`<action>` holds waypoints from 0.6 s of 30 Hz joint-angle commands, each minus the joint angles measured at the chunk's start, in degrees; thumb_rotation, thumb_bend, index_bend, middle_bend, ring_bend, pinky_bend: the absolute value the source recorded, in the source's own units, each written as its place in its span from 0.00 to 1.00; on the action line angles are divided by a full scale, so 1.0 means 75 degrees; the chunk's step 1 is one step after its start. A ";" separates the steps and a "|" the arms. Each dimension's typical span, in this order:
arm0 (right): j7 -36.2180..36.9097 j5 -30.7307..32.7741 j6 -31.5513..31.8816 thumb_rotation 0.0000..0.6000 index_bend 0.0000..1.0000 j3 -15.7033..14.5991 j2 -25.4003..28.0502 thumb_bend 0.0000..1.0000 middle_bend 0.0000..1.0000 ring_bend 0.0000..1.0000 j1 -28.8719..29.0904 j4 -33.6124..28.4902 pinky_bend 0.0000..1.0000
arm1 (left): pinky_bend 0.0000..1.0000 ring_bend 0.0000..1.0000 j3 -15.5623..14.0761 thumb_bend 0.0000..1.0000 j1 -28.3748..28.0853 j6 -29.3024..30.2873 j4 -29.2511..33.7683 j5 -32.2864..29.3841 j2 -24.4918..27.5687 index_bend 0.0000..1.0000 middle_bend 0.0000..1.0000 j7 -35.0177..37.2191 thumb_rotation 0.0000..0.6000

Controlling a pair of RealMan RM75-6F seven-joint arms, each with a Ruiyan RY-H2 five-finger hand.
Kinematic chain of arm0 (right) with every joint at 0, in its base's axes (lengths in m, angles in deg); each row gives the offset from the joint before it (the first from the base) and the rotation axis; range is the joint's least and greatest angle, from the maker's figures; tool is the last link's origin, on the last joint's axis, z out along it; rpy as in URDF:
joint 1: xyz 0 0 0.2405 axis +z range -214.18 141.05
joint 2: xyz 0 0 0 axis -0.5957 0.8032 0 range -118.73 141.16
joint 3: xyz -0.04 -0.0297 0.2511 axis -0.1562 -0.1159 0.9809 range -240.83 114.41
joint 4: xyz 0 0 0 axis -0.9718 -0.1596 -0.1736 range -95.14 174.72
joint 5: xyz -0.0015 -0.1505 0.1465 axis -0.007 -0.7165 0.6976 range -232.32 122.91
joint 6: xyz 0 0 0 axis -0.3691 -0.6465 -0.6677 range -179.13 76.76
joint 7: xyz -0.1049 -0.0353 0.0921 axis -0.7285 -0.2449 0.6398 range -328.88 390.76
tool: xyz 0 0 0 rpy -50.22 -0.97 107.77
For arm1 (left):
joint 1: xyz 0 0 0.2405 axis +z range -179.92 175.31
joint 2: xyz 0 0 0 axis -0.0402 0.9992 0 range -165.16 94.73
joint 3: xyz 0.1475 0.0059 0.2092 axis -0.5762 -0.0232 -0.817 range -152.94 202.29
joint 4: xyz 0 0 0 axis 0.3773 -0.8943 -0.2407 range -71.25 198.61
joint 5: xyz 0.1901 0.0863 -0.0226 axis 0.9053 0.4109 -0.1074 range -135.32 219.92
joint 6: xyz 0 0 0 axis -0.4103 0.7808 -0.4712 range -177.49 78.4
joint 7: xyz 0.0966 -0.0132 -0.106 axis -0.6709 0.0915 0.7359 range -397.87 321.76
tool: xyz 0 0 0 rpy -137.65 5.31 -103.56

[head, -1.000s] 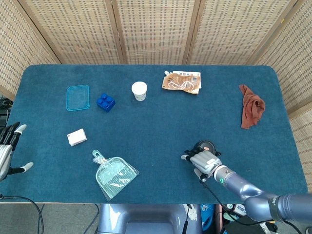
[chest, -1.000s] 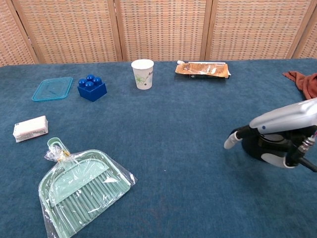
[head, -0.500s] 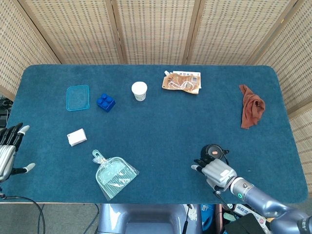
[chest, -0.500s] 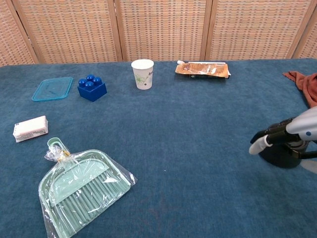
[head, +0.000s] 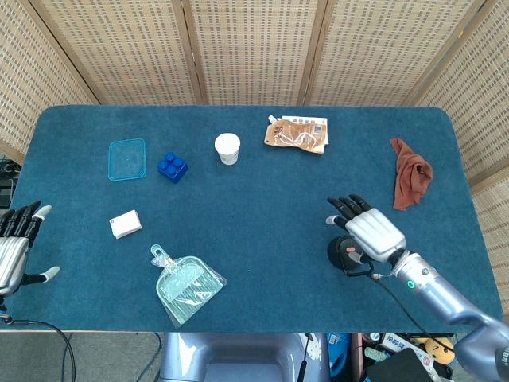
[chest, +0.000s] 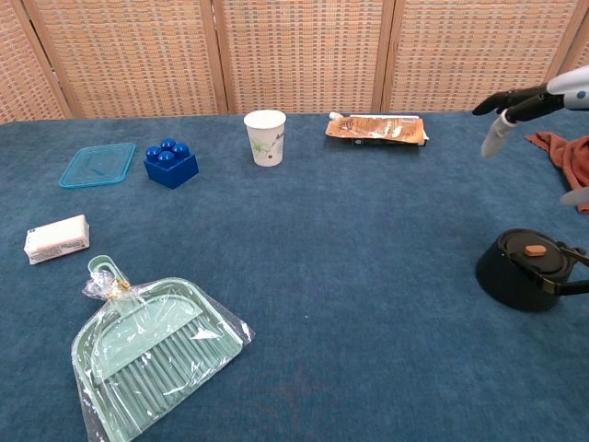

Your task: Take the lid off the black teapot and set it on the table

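The black teapot (chest: 527, 269) stands on the blue table near the front right, its lid with a small brown knob (chest: 533, 250) still seated on it. In the head view the teapot (head: 343, 254) shows partly under my right hand (head: 368, 227). That hand hovers well above the pot, fingers spread, holding nothing; the chest view shows only part of it at the upper right edge. My left hand (head: 16, 241) hangs off the table's left edge, fingers apart and empty.
A green dustpan with brush in plastic (chest: 147, 344) lies front left, a white box (chest: 57, 238) beside it. A teal tray (chest: 98, 164), blue block (chest: 170, 162), paper cup (chest: 265, 136) and brown pouch (chest: 376, 128) line the back. A rust cloth (head: 411, 182) lies far right.
My right hand has risen from beside the teapot to high above it, moving back and right. The teapot, lid on, has shifted slightly right. The left hand barely shifted.
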 commanded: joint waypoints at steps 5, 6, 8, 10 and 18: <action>0.0055 0.0950 -0.0603 1.00 0.34 0.0328 -0.0408 0.38 0.00 0.00 -0.0076 0.0393 0.07 | 0.00 0.00 0.0005 0.12 -0.0007 -0.0001 -0.0004 -0.0026 0.0001 0.00 0.00 -0.0012 1.00; -0.0052 0.1071 -0.0603 1.00 0.35 0.0351 -0.0463 0.38 0.00 0.00 -0.0079 0.0408 0.07 | 0.00 0.00 0.0004 0.12 -0.0007 -0.0002 -0.0003 -0.0029 0.0002 0.00 0.00 -0.0013 1.00; -0.0253 0.1331 -0.0602 1.00 0.38 0.0385 -0.0549 0.38 0.00 0.00 -0.0090 0.0386 0.07 | 0.00 0.00 0.0004 0.12 -0.0011 -0.0011 0.0004 -0.0040 0.0004 0.00 0.00 -0.0013 1.00; -0.0430 0.1660 -0.0618 1.00 0.40 0.0415 -0.0645 0.38 0.00 0.00 -0.0099 0.0331 0.07 | 0.00 0.00 0.0002 0.12 -0.0015 -0.0022 0.0006 -0.0048 0.0005 0.00 0.00 -0.0008 1.00; -0.0926 0.2301 -0.0535 1.00 0.45 0.0487 -0.1068 0.39 0.02 0.00 -0.0120 0.0376 0.07 | 0.00 0.00 -0.0004 0.12 -0.0019 -0.0034 -0.0001 -0.0039 0.0029 0.00 0.00 0.0051 1.00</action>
